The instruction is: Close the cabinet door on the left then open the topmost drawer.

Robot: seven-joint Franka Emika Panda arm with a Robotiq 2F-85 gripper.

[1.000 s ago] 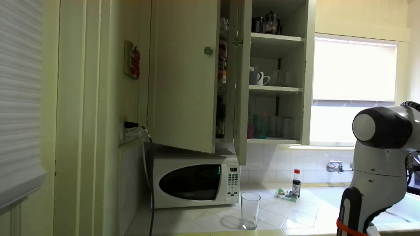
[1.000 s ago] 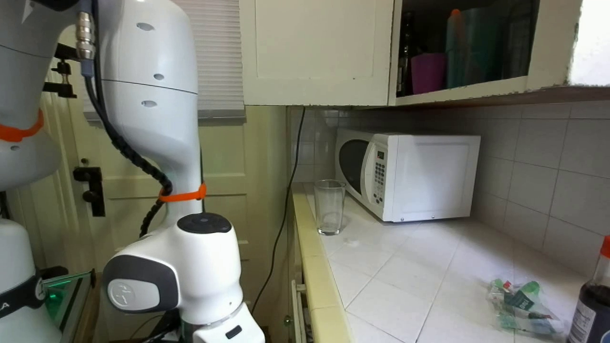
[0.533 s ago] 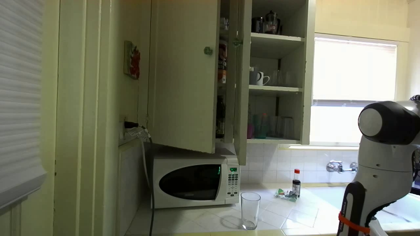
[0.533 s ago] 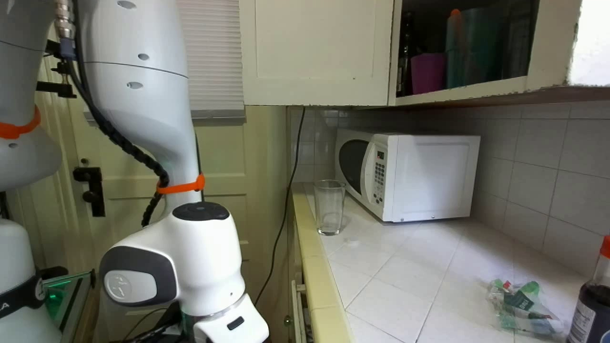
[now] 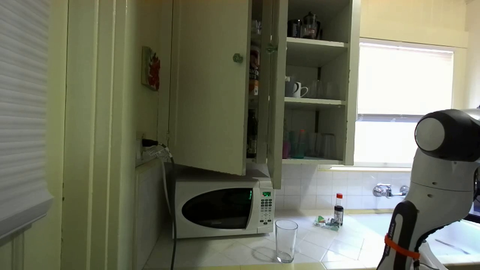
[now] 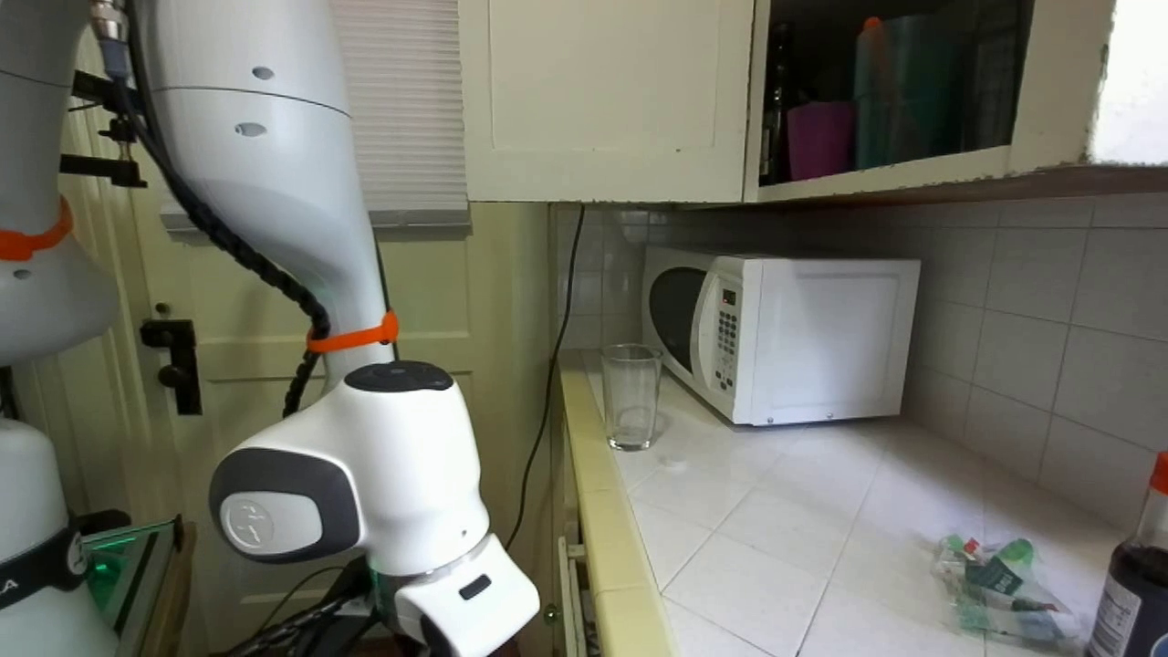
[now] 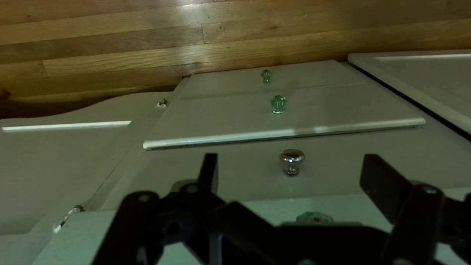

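One flat, pale panel, the left cabinet door (image 5: pixel 208 90), stands ajar in an exterior view, its green door knob (image 5: pixel 237 58) between one and two o'clock of the visible middle. At three o'clock, just beside the panel's free edge, the second door (image 5: pixel 276 112) is swung out wider; a canister (image 5: pixel 254 71) shows in the slot between. Toward six o'clock the panel's lower edge overlaps the microwave (image 5: pixel 225 206) in that view, and I cannot tell the clearance. At four o'clock of the microwave a drinking glass (image 5: pixel 286 242) stands near the front edge of the counter (image 5: pixel 313 243). My wrist view gives the topmost drawer (image 7: pixel 346 206) at six o'clock, pale, its green drawer knob (image 7: pixel 314 217) partly covered by my gripper (image 7: pixel 290 173). Only there do my fingers (image 7: pixel 209 171) show clearly, spread wide and gripping nothing; a metal knob (image 7: pixel 291 158) shows between them, how far beyond I cannot tell. Floorboards (image 7: pixel 147 44) run across at twelve o'clock. In an exterior view the wrist end of my arm (image 6: pixel 392 474) is at eight o'clock, apart from the counter, and a pale edge (image 6: pixel 571 593) juts below that rim; which drawer's, I cannot tell.
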